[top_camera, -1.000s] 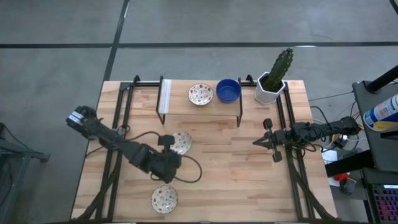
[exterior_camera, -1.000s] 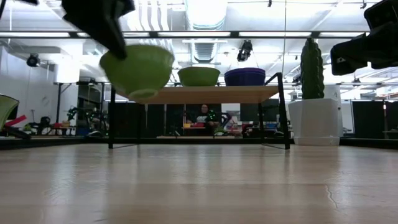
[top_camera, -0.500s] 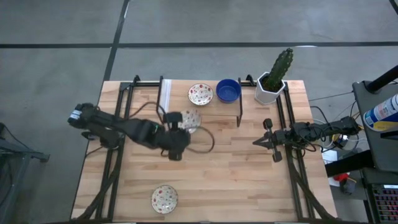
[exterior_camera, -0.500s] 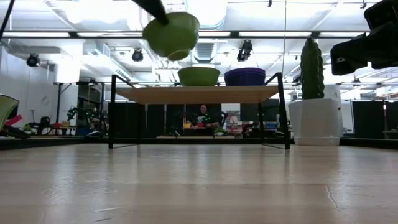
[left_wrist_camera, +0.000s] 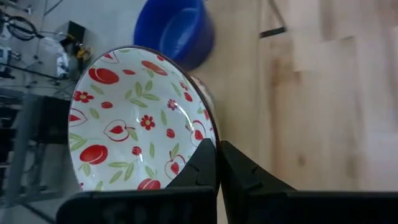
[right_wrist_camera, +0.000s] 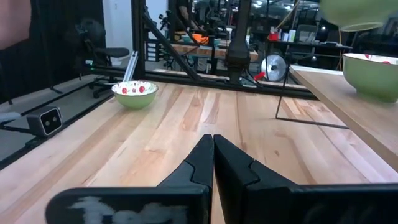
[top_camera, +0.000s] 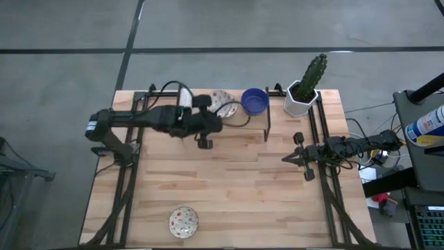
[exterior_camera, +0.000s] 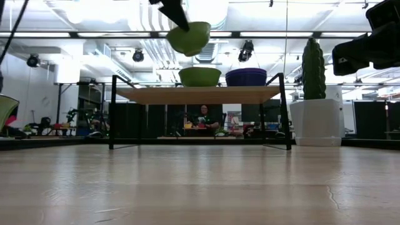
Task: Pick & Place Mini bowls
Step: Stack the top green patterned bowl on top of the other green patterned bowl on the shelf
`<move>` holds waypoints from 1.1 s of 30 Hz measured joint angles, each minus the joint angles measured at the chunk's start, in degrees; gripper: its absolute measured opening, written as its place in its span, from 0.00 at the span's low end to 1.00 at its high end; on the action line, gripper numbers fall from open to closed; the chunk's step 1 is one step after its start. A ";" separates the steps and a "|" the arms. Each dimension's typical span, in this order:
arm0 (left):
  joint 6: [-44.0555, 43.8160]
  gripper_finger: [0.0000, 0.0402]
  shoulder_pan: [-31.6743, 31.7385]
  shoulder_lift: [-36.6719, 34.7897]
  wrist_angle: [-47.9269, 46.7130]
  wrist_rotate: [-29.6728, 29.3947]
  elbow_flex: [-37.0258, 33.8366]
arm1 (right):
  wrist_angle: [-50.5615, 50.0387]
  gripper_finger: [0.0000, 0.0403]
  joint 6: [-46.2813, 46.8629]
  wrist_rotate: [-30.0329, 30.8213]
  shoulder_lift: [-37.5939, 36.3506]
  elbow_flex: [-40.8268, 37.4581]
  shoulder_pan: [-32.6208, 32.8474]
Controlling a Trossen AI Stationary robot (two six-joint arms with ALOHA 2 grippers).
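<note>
My left gripper (top_camera: 214,115) is shut on a cream bowl with red-green speckles (left_wrist_camera: 137,121), whose outside is green (exterior_camera: 189,37). It hangs above the wooden shelf (exterior_camera: 206,95). Right beneath it a second speckled bowl (exterior_camera: 200,76) stands on the shelf beside a cobalt blue bowl (top_camera: 254,101). A third speckled bowl (top_camera: 184,221) sits on the table by the near edge. My right gripper (top_camera: 288,158) is shut and hovers over the table's right side, touching nothing. My left gripper pinches the speckled bowl's rim (left_wrist_camera: 207,138), one finger over the inside wall and the other on the outside. The fingers reach it from the table's left, slanting down. The bowl is lifted clear and tilted, hanging below the fingers above the shelf.
A white hexagonal pot with a cactus (top_camera: 302,97) stands at the far right corner, next to the shelf. Black frame rails (top_camera: 132,160) run along both sides of the table. Bare wood (top_camera: 243,187) lies between the shelf and the near bowl. A person sits far behind the table (exterior_camera: 204,117).
My left gripper has carried the speckled bowl from over the table's middle up and toward the far edge, drifting right, until it hangs over the shelf above the speckled bowl there. It has stayed shut on the rim.
</note>
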 joint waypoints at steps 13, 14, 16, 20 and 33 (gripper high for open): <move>5.11 0.00 8.50 13.09 -10.31 2.87 13.92 | 0.00 0.02 0.44 0.00 0.00 0.00 0.00; 5.33 0.00 8.71 13.78 -10.33 4.08 14.64 | 0.02 0.02 0.48 0.00 0.00 0.00 0.00; 6.28 0.00 8.96 14.83 -10.22 6.01 16.04 | 0.01 0.02 0.11 0.00 0.00 0.00 0.00; 6.91 0.00 9.46 15.63 -10.35 6.62 17.51 | 0.00 0.02 0.22 0.00 0.00 0.00 0.00; 6.06 0.00 10.65 15.44 -10.64 11.31 16.51 | 0.02 0.02 0.24 0.00 0.00 0.00 0.00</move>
